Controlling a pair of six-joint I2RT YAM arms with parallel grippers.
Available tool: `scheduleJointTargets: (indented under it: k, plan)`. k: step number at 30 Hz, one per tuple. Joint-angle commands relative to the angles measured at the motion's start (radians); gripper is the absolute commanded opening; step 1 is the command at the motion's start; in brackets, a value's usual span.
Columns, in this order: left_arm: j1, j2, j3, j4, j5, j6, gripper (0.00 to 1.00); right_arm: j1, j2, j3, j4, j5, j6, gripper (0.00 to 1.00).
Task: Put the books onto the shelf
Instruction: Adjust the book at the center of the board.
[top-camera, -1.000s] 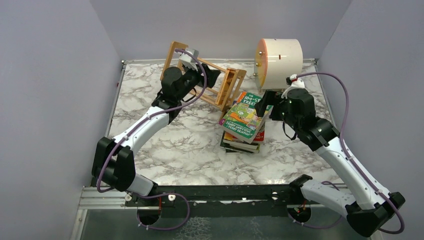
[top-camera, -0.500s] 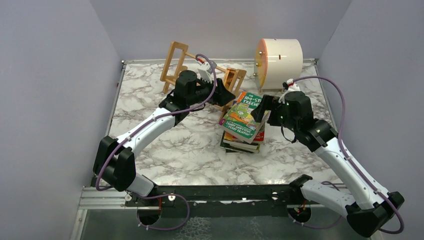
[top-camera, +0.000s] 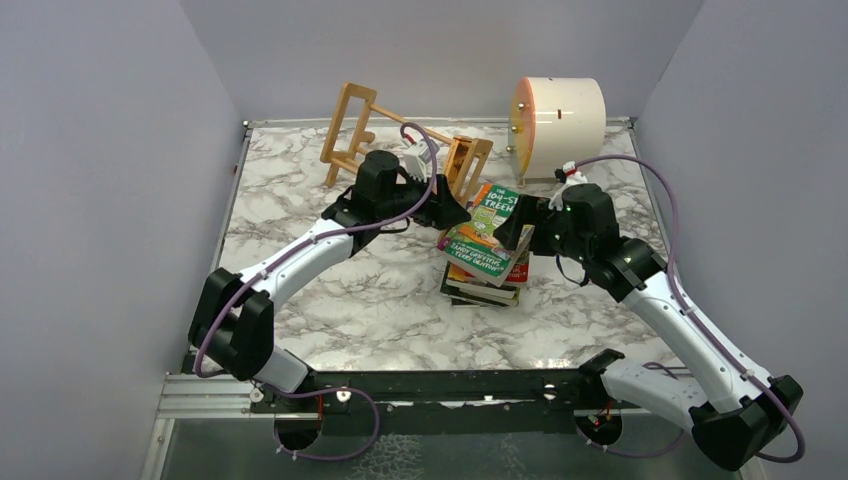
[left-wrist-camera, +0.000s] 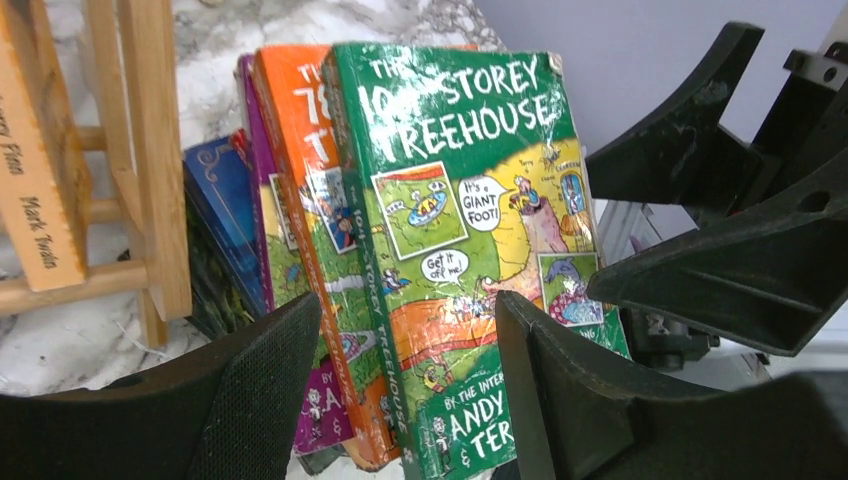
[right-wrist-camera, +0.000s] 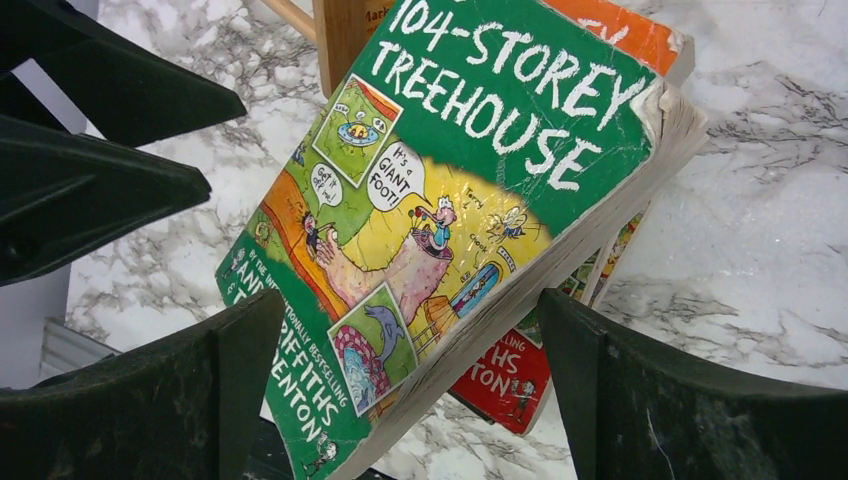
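Note:
The books (top-camera: 482, 262) lie in a loose stack at mid-table. On top is a green "104-Storey Treehouse" paperback (top-camera: 490, 232), askew and overhanging. In the left wrist view the green cover (left-wrist-camera: 460, 220) lies over an orange book (left-wrist-camera: 295, 180), with purple and blue ones beyond. My left gripper (top-camera: 452, 213) is open at the stack's left side, jaws (left-wrist-camera: 410, 390) straddling the spines without touching. My right gripper (top-camera: 508, 235) is open on the opposite side, its jaws (right-wrist-camera: 410, 390) wide around the green book's (right-wrist-camera: 470, 190) corner. A red book (right-wrist-camera: 500, 375) lies beneath. The light-wood shelf (top-camera: 352, 130) stands at an angle behind the stack.
A cream cylindrical drum (top-camera: 560, 125) stands at the back right, just behind my right arm. One end piece of the shelf (left-wrist-camera: 140, 150) sits close to the left of the books. Grey walls enclose the marble table (top-camera: 330, 290) on three sides.
My left gripper has left the shelf and swung right and nearer, down to the book stack. My right gripper has slid left toward the top green book. The shelf now rests alone.

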Motion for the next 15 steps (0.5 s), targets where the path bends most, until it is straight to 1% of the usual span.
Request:
scheduleJointTargets:
  k: [1, 7, 15]
  plan:
    - [-0.013, 0.011, -0.021, 0.001, 0.084, -0.018, 0.58, 0.004, -0.004, -0.02, 0.056, -0.049, 0.006, 0.95]
    - [-0.021, 0.026, -0.038, 0.002, 0.115, -0.023, 0.58, 0.005, -0.001, -0.022, 0.074, -0.069, 0.003, 0.95]
    - [-0.025, 0.043, -0.045, -0.004, 0.117, -0.026, 0.58, 0.004, 0.003, -0.017, 0.078, -0.076, -0.01, 0.95]
